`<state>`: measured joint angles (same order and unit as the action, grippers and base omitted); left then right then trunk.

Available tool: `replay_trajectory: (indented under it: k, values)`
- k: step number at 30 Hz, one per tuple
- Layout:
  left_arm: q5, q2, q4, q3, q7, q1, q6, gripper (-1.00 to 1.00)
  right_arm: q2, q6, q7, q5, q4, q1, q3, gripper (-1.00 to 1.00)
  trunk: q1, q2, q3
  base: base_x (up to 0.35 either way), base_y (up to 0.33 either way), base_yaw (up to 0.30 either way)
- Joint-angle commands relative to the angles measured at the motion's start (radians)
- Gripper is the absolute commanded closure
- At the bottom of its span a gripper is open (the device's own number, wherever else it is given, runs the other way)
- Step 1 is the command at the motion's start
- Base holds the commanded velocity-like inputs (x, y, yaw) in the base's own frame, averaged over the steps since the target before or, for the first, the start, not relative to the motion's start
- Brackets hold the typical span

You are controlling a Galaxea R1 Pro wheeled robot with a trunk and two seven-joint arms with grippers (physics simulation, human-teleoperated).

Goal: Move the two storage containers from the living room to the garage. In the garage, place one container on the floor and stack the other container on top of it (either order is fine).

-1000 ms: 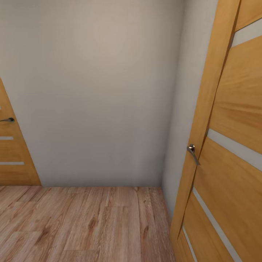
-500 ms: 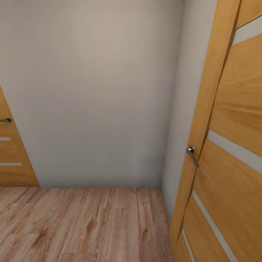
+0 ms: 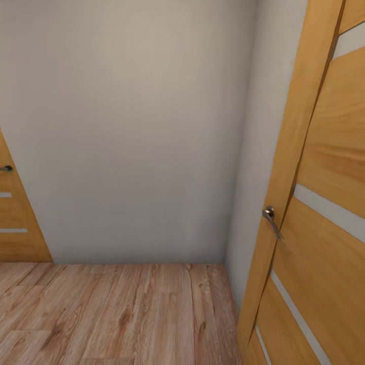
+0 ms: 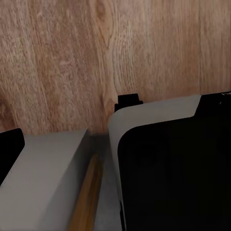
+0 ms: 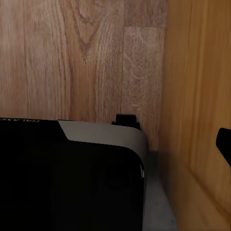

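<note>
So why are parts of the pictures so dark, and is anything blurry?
Head view: soft, even light on the grey wall, dimmer low in the corner; the door handle looks a bit smeared. Left wrist view: the black robot body is flat dark, with sharp wood grain on the floor. Right wrist view: dimmer overall, with the door in shade.

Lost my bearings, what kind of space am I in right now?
Probably an indoor hallway corner: a plain pale wall, light wood-plank floor, and two orange-wood doors, one close at right, one at far left.
</note>
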<state>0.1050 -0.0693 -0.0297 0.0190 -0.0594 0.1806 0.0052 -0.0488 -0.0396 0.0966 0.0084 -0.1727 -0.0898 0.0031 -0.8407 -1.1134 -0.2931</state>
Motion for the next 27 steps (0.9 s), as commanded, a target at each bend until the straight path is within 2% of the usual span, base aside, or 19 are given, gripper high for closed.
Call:
replay_trajectory:
  k: [1, 15, 27]
  values:
    - [0.01, 0.0, -0.001, 0.001, -0.002, 0.0, 0.0, -1.0, 0.0, -0.003, 0.003, 0.001, 0.001, -0.001, 0.0, -1.0, 0.0, -0.001, -0.001, 0.083, 0.0, 0.0]
    - [0.01, 0.0, -0.001, 0.001, -0.002, 0.0, -0.001, -1.0, 0.0, -0.003, 0.003, 0.001, 0.001, -0.001, 0.0, -1.0, 0.0, -0.001, -0.001, 0.018, 0.0, 0.0]
    - [0.01, 0.0, -0.001, 0.001, -0.002, 0.0, -0.001, -1.0, 0.0, -0.003, 0.003, 0.001, 0.001, -0.001, 0.0, -1.0, 0.0, -0.001, -0.001, 0.078, 0.0, 0.0]
